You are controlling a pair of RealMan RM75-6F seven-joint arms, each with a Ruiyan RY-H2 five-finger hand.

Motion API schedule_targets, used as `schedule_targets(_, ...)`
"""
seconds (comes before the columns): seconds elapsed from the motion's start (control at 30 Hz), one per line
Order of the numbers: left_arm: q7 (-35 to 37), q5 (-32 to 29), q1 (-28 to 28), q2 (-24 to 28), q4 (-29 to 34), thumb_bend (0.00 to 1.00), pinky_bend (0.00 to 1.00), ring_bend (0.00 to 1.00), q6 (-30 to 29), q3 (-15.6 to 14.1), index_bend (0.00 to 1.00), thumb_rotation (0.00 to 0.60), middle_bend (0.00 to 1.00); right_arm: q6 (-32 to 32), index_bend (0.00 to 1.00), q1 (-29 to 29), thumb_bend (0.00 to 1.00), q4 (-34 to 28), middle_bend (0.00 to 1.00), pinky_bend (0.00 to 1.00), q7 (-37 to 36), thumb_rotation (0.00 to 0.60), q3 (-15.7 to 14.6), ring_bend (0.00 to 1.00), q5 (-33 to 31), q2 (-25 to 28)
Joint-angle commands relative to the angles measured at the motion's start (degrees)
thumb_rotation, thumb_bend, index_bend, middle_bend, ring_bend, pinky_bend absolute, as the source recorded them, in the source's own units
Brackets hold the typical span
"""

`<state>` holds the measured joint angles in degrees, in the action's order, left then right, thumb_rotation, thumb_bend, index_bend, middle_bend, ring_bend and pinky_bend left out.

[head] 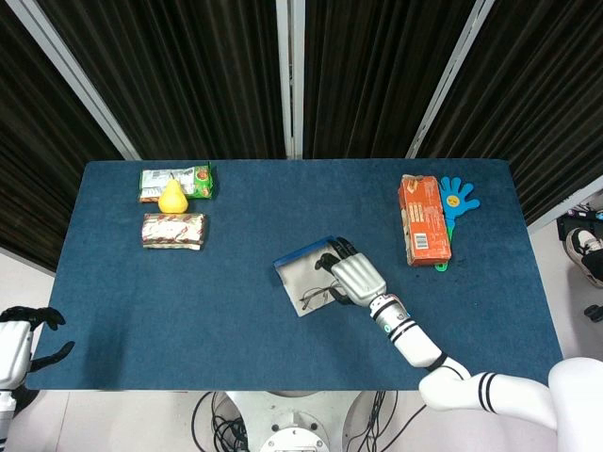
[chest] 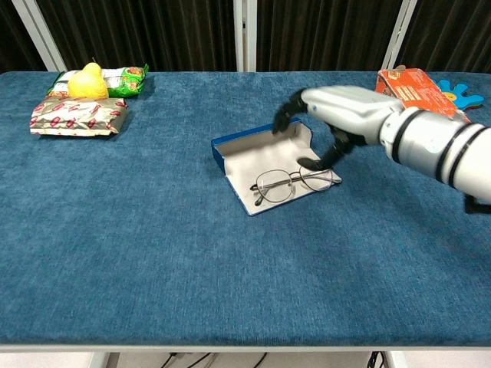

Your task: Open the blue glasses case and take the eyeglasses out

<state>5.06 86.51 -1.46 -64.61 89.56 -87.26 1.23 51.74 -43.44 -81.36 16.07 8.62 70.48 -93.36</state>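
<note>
The blue glasses case (chest: pixel 247 159) lies open near the table's middle, its pale lining facing up and its blue wall (head: pixel 301 254) standing along the far side. The eyeglasses (chest: pixel 292 182) rest on the near right part of the lining, also visible in the head view (head: pixel 315 295). My right hand (chest: pixel 335 113) hovers over the case's right end with fingers bent downward and apart, holding nothing; its thumb tip (chest: pixel 311 162) is just above the glasses' right side. In the head view the right hand (head: pixel 357 277) covers that end of the case. My left hand (head: pixel 23 334) hangs off the table's lower left corner, fingers spread.
A yellow pear (chest: pixel 87 81) sits on a green snack packet (head: pixel 179 179), with a silver-red packet (chest: pixel 77 115) in front of them at the far left. An orange box (head: pixel 423 219) and a blue hand-shaped toy (head: pixel 459 197) lie at the far right.
</note>
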Motion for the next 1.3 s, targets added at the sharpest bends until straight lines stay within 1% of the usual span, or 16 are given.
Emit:
schedule_targets(0.03,0.0,0.0,0.0,0.0,0.0,0.17,0.31,0.42,0.0,0.0,0.51,0.6,0.54,-1.5,0.33,0.1,0.33,0.3,0.26,0.0,0.8,0.6,-0.6,0.0,-1.1,0.1)
schedule_targets(0.23,0.1,-0.1,0.0,0.0,-0.1,0.17,0.31,0.42,0.0,0.0,0.51,0.6,0.54,-3.0,0.36,-0.7,0.35,3.0,0.25,0.0,0.5,0.6,-0.6,0.0,-1.9,-1.6)
schedule_targets(0.37,0.2,0.0,0.0,0.0,-0.1,0.17,0.31,0.42,0.0,0.0,0.51,0.6,0.53,-3.4,0.39,-1.1,0.36,3.7,0.25,0.0,-0.1,0.6,-0.6,0.0,-1.6,-2.2)
schedule_targets(0.6,0.5,0.1,0.0,0.0,-0.2,0.17,0.31,0.42,0.0,0.0,0.51,0.6,0.54,-3.7,0.5,-1.4,0.4,4.6,0.25,0.0,-0.2,0.6,-0.6,0.0,-2.0,-3.0)
schedule_targets(0.8,0.5,0.1,0.0,0.0,-0.2,0.17,0.31,0.42,-0.1,0.0,0.51,0.6,0.54,-4.1,0.6,-1.6,0.45,5.9,0.27,0.0,-1.4,0.6,-0.5,0.0,-2.0,-3.8)
schedule_targets(0.9,0.6,0.1,0.0,0.0,-0.2,0.17,0.31,0.42,-0.1,0.0,0.51,0.6,0.53,-2.8,0.67,-1.3,0.47,5.4,0.3,0.0,-3.7,0.6,-0.6,0.0,0.5,-3.3)
schedule_targets(1.0,0.5,0.1,0.0,0.0,-0.2,0.17,0.31,0.42,0.0,0.0,0.51,0.6,0.53,-1.0,0.72,-0.9,0.48,3.7,0.32,0.0,-7.1,0.6,-1.5,0.0,4.9,-1.7)
schedule_targets(1.17,0.2,0.0,0.0,0.0,-0.1,0.17,0.31,0.42,0.0,0.0,0.51,0.6,0.53,0.1,0.74,-1.7,0.48,-1.1,0.33,0.0,-12.8,0.6,-3.6,0.0,13.1,2.2)
schedule_targets(1.3,0.0,0.0,0.0,0.0,0.0,0.17,0.31,0.42,-0.1,0.0,0.51,0.6,0.54,-1.5,0.74,-3.9,0.47,-3.7,0.34,0.0,-14.6,0.6,-4.8,0.0,17.4,2.9)
